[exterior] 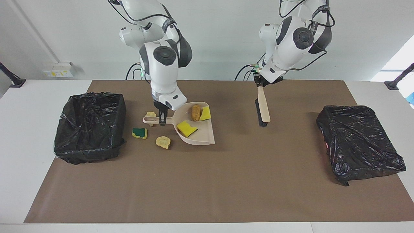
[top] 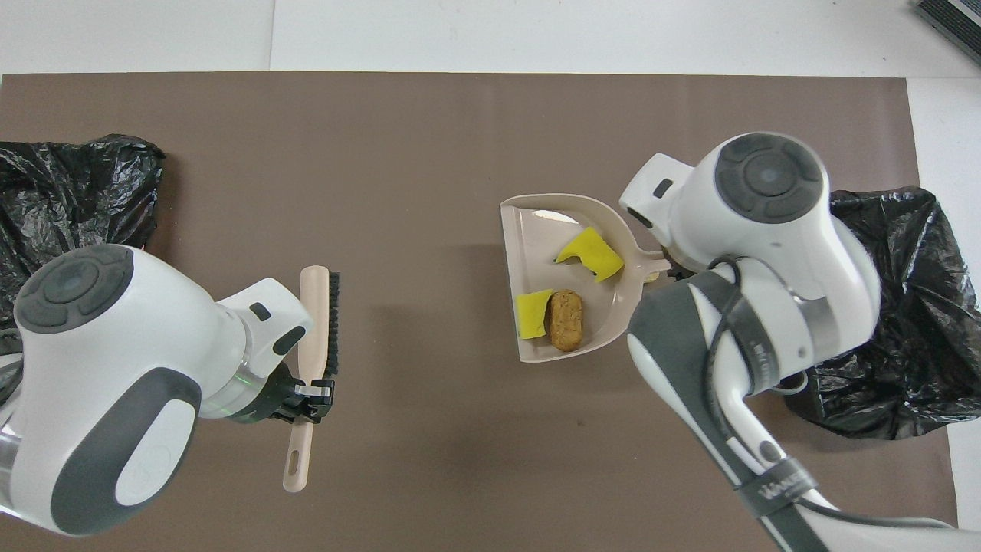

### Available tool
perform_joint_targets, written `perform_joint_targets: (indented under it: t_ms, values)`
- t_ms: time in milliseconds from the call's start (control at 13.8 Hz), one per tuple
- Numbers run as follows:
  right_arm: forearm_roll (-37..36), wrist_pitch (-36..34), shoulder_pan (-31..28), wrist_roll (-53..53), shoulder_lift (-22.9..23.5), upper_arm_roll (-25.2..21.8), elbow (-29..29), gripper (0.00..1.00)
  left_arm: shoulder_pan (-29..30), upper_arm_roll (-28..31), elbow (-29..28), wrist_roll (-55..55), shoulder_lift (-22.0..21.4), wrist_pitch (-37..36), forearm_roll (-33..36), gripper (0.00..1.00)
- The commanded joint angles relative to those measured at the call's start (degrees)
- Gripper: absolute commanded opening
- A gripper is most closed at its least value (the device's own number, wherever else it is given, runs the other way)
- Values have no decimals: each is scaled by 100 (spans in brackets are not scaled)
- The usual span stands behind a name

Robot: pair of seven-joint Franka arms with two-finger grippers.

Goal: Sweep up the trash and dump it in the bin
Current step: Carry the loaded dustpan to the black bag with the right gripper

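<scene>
Above the brown mat covering the table (exterior: 207,194), the beige dustpan (exterior: 197,129) is held up with three scraps in it: a brown bread-like lump (exterior: 195,112), a yellow sponge bit (exterior: 205,114) touching it, and another yellow sponge piece (exterior: 187,128) a little farther from the robots. The right claw (exterior: 162,119) is closed on the dustpan's handle, raised well above the table. Only the facing view shows the trash outside the pan, since the right arm covers that patch from overhead: a green-and-yellow sponge (exterior: 139,133), a tan lump (exterior: 163,142), and a pale scrap (exterior: 150,114) just beside the handle, all lying between the dustpan and the open bin (exterior: 90,127) at the right arm's end of the table. That bin is lined with a black bag, and its inside shows only in the facing view (overhead, the arm hides most of it).

The left claw (exterior: 259,81) grips the beige handle of the brush (exterior: 262,108), which is held roughly level over bare mat, well apart from the dustpan. The overhead view shows what the facing one does not: the claw's fingers clamped across the handle partway along, with the handle's end sticking out toward the robots. A second black-bagged bin (exterior: 359,142) sits at the left arm's end of the table, its bag slumped over the top.
</scene>
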Motion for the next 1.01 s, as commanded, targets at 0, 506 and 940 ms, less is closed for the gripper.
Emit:
perform_joint_targets:
  t_ms: [0,506,940]
  values:
    - [201,-525,-593,-795,28,33,602,0,-81,-488,-35,-722,-84,321,94,0]
    - [-88,-862,-2403,-3186,36,-2,1061,0,-1099,-1000,-150,-2356,774,1814,41,0]
    - [-1764,-107,-3118,-3348,-51,-11,895,0,-1925,-1000,-535,-3009,1076,2783,24,0]
